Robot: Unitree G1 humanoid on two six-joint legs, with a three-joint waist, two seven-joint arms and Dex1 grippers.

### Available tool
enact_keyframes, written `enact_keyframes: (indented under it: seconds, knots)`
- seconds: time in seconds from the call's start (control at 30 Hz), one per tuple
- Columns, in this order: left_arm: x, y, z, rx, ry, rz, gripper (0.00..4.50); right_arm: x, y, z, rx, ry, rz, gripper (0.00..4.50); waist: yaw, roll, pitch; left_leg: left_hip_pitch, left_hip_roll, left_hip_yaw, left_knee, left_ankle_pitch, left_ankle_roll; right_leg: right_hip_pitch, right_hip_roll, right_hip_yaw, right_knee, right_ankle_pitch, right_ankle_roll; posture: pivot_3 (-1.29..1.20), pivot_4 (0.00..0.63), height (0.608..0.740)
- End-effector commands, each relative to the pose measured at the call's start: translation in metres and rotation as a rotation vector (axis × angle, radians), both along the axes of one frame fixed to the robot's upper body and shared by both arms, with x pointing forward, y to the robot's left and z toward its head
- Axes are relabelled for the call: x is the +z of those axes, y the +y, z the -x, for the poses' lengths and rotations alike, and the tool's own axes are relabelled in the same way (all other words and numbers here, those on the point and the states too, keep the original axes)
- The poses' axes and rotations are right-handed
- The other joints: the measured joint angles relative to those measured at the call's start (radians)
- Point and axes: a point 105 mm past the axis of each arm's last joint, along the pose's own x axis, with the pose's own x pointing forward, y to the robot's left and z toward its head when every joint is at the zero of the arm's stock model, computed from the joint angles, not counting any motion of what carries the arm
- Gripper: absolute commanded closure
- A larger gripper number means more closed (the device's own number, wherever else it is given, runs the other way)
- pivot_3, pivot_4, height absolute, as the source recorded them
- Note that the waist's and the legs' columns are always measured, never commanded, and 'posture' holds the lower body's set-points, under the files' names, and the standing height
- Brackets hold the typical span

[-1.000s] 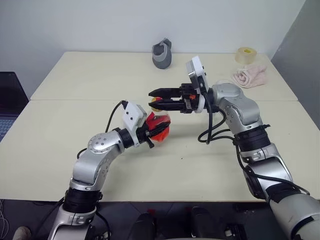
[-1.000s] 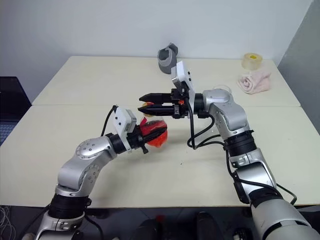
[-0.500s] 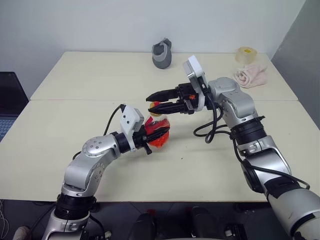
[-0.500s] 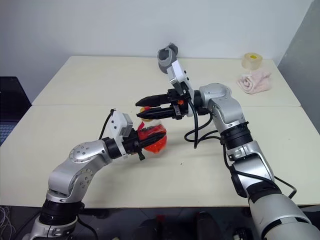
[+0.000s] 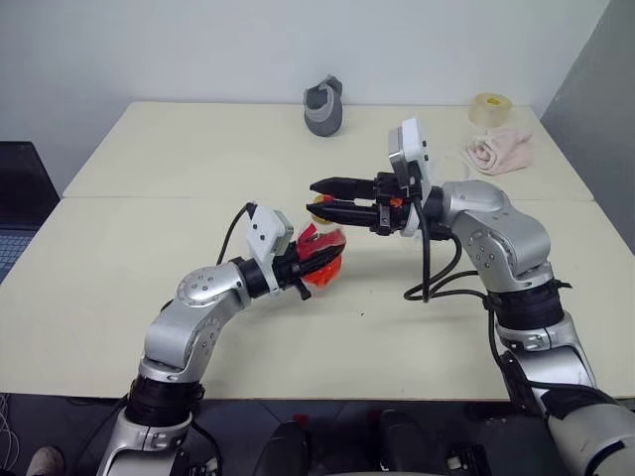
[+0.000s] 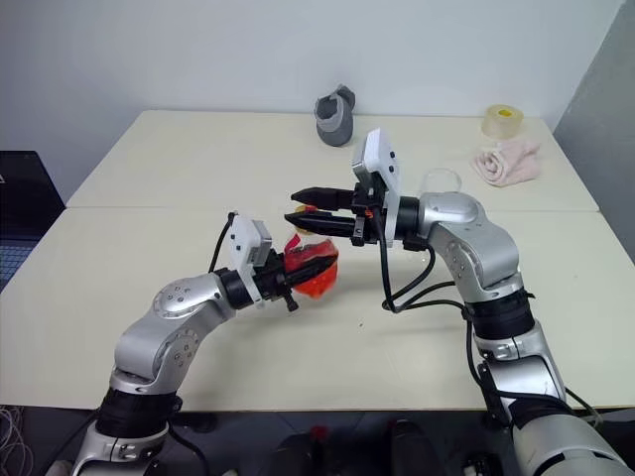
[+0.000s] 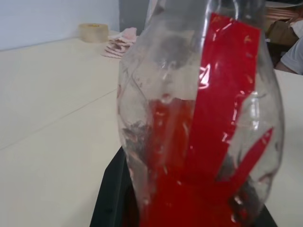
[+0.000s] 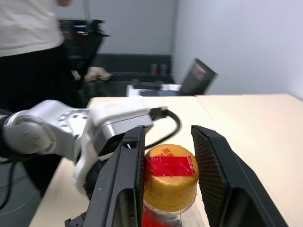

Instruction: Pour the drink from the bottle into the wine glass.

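My left gripper (image 5: 317,264) is shut on the body of the small clear bottle (image 7: 199,118), holding it upright just above the table. The red-orange drink (image 7: 189,198) fills its lower part, beside the red label. My right gripper (image 5: 316,195) reaches in level from the right. Its two black fingers (image 8: 125,179) press on either side of the yellowish cap (image 8: 170,177), which has a red sticker on top. The wine glass (image 6: 440,179) stands behind my right forearm, and just its clear rim shows.
At the table's far edge sits a grey object (image 5: 324,105). A tape roll (image 5: 486,107) and a pink cloth (image 5: 498,151) lie at the far right. A seam (image 5: 149,198) crosses the table. A person (image 8: 28,33) stands beyond the table in the right wrist view.
My right forearm has swung and the wrist turned, with the fingers staying at the cap. The left gripper keeps the bottle in the same spot.
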Motion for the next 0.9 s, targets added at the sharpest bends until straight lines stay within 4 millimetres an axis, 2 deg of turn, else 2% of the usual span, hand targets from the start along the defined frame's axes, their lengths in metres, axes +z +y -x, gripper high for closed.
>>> enact_keyframes:
  seconds: [0.03,0.17,0.3,0.5,0.7,0.73,0.77,0.9]
  knots:
    - [0.015,0.02,-0.017,0.111,-0.068,0.032,3.6,0.02,-0.019,-0.002,-0.122,-0.06,-0.068,3.29,0.001,0.0,0.0,0.0,0.0,0.0,0.0,0.0,0.0,0.0,0.0,0.0,0.0,0.0,0.0,0.0,0.15,0.74]
    - [0.017,0.017,-0.021,0.09,-0.076,0.029,3.6,0.019,-0.013,0.003,-0.094,-0.055,-0.057,3.29,0.002,0.0,0.0,0.0,-0.001,0.001,0.0,0.0,0.0,0.0,0.0,0.0,-0.001,0.0,0.0,0.0,0.15,0.74]
    - [0.015,0.008,-0.018,0.047,-0.07,0.029,3.6,0.021,-0.002,0.01,0.037,-0.064,-0.051,3.29,0.001,0.0,0.0,0.0,0.0,0.001,0.0,0.0,0.0,0.0,0.001,0.0,-0.001,0.0,0.0,0.0,0.15,0.74]
    - [0.012,-0.006,0.004,-0.044,-0.041,0.028,3.6,0.017,0.014,0.016,0.285,-0.104,-0.001,3.29,-0.004,0.0,0.0,0.0,0.0,0.001,0.0,-0.001,0.002,0.0,0.004,0.0,-0.001,0.0,0.0,0.0,0.15,0.74]
    - [0.011,-0.008,0.024,-0.085,-0.024,0.013,3.6,0.017,0.021,0.008,0.366,-0.098,0.026,3.29,-0.013,0.0,0.0,0.0,0.001,0.0,0.0,-0.001,0.002,0.0,0.004,0.0,0.0,0.0,0.0,0.0,0.15,0.74]
    - [0.009,-0.005,0.025,-0.079,-0.02,0.008,3.6,0.017,0.02,0.007,0.373,-0.096,0.029,2.55,-0.013,0.001,0.0,0.0,0.001,0.0,0.0,-0.001,0.002,0.0,0.004,0.0,0.0,0.0,0.0,0.0,0.15,0.74]
    - [0.008,-0.003,0.025,-0.073,-0.017,0.003,3.6,0.017,0.02,0.006,0.377,-0.097,0.032,2.33,-0.014,0.001,0.0,0.0,0.0,0.0,0.0,-0.001,0.002,0.0,0.004,0.0,0.0,0.0,0.0,0.0,0.15,0.74]
    - [0.009,0.003,0.016,-0.018,-0.022,0.008,3.6,0.023,0.012,-0.002,0.309,-0.112,0.021,0.88,-0.009,0.001,0.0,0.0,0.0,0.0,0.0,-0.001,0.001,0.0,0.003,0.0,0.0,0.0,0.0,0.0,0.15,0.74]
